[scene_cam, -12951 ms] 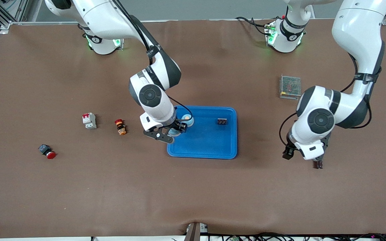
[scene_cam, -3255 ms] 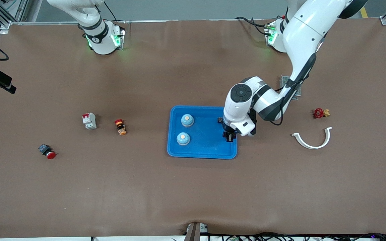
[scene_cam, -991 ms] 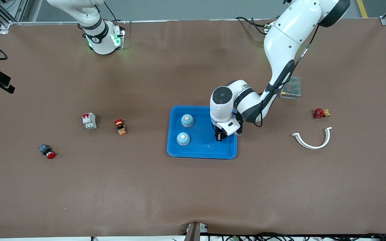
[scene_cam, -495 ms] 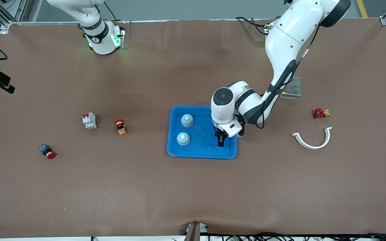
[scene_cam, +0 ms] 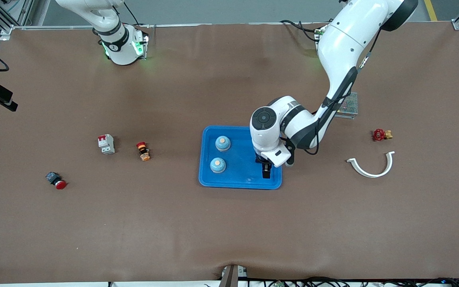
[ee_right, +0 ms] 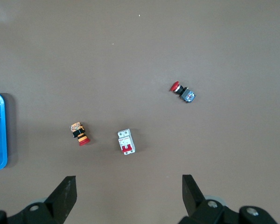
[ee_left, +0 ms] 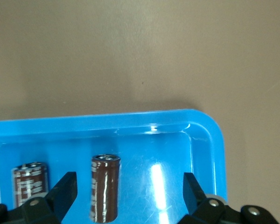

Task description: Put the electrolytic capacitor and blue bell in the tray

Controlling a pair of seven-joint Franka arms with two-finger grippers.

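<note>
The bright-blue tray (scene_cam: 237, 181) lies mid-table with two blue bells (scene_cam: 222, 143) (scene_cam: 217, 164) standing in it. My left gripper (scene_cam: 266, 171) hangs low over the tray's corner toward the left arm's end, fingers open. In the left wrist view a brown electrolytic capacitor (ee_left: 105, 186) rests on the tray floor (ee_left: 144, 140) between the spread fingers of the left gripper (ee_left: 128, 196), free of both. A second capacitor (ee_left: 30, 184) sits beside it, outside the fingers. My right gripper (ee_right: 129, 198) waits open and empty high over the right arm's end of the table.
Toward the right arm's end lie a white breaker (scene_cam: 106, 144), an orange-and-red button (scene_cam: 143, 151) and a red pushbutton (scene_cam: 56, 180). Toward the left arm's end lie a white curved piece (scene_cam: 371, 167), a red valve (scene_cam: 381, 134) and a metal mesh box (scene_cam: 348, 105).
My left gripper has let go of the capacitor in the tray, drifting slightly toward the tray's nearer corner. The right arm has moved up and away from the tray.
</note>
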